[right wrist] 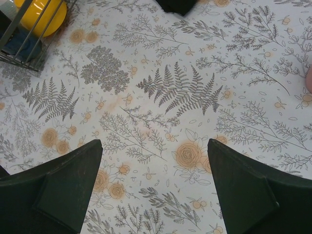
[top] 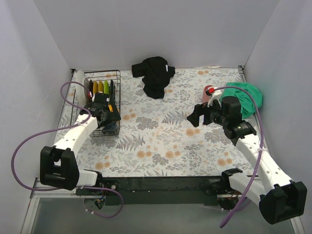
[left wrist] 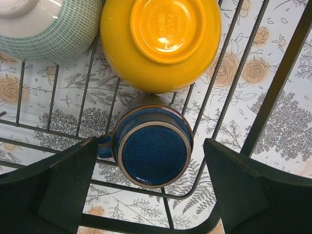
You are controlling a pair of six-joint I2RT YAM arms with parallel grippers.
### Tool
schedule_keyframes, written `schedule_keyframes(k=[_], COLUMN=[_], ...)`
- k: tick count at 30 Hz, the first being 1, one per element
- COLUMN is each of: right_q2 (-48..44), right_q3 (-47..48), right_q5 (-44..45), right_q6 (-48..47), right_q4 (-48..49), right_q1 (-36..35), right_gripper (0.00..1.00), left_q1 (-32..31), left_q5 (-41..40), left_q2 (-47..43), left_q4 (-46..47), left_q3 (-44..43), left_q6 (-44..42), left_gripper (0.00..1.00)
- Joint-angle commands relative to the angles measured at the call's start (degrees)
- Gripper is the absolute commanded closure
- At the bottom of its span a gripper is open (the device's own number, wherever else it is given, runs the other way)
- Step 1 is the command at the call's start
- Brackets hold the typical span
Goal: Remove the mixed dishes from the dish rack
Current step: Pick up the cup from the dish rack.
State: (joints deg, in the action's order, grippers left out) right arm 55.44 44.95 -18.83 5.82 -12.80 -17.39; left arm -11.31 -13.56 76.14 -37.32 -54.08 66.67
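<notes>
The black wire dish rack point(top: 116, 80) stands at the far left with upright plates point(top: 100, 87) in its dividers. My left gripper point(top: 108, 118) hangs open over the rack's near end. In the left wrist view a dark blue mug point(left wrist: 153, 151) sits upside down on the rack wires point(left wrist: 273, 92), between my open fingers point(left wrist: 63, 180). An orange bowl point(left wrist: 161, 41) lies upside down just beyond it, and a white patterned bowl point(left wrist: 48, 29) is at the top left. My right gripper point(top: 196, 117) is open and empty above the floral tablecloth point(right wrist: 170, 97). A pink-red cup point(top: 208, 91) stands beside the right arm.
A black cloth point(top: 155, 73) lies at the back centre and a green cloth point(top: 246, 97) at the right, behind the right arm. White walls close off the back and both sides. The rack's corner with the orange bowl point(right wrist: 41, 14) shows top left in the right wrist view.
</notes>
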Motion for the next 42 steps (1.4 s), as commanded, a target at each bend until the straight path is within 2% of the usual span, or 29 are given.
schedule_keyframes(k=[1,13,16,21,24,27,31,40,42], right_q2=[-0.7,0.0,-0.1,0.0,0.2,0.3,0.4,0.4,0.4], right_q3=[-1.0,-1.4,-1.4,-1.5,-1.6,-1.7,-2.0,-2.1,-2.1], right_q5=[-1.4,-1.7,-1.5,-1.5,-1.7,-2.0,-2.1,-2.4,-2.3], right_q6=[-0.5,-0.5,-0.6,-0.6,-0.6,-0.6,-0.6,-0.6,-0.6], right_q4=[2.9,3.3,3.2,3.3,3.4,3.6,3.7,3.7,3.7], right_q1=[0.0,0.0,0.0,0.0,0.0,0.0,0.0,0.0,0.0], right_gripper=[0.03,0.04,0.04,0.04,0.04,0.04,0.04,0.04,0.04], left_q1=[0.4,0.4,0.4,0.5,1.1,1.7,1.7,1.7,1.8], left_q5=[1.3,0.4,-1.0,-3.7,-3.8,-3.0,-1.2,1.0,1.0], left_q2=[1.0,4.0,3.9,1.6,0.9,2.2,3.5,6.0,5.6], left_q4=[0.5,2.1,1.2,0.6,1.1,1.0,2.1,3.3,3.1], left_q3=[-0.4,-0.1,-0.3,0.7,0.7,0.2,0.6,1.3,1.3], left_q6=[-1.0,-1.4,-0.7,1.8,2.1,1.5,1.0,0.6,0.6], left_gripper=[0.12,0.22,0.29,0.34,0.33,0.23,0.21,0.31,0.37])
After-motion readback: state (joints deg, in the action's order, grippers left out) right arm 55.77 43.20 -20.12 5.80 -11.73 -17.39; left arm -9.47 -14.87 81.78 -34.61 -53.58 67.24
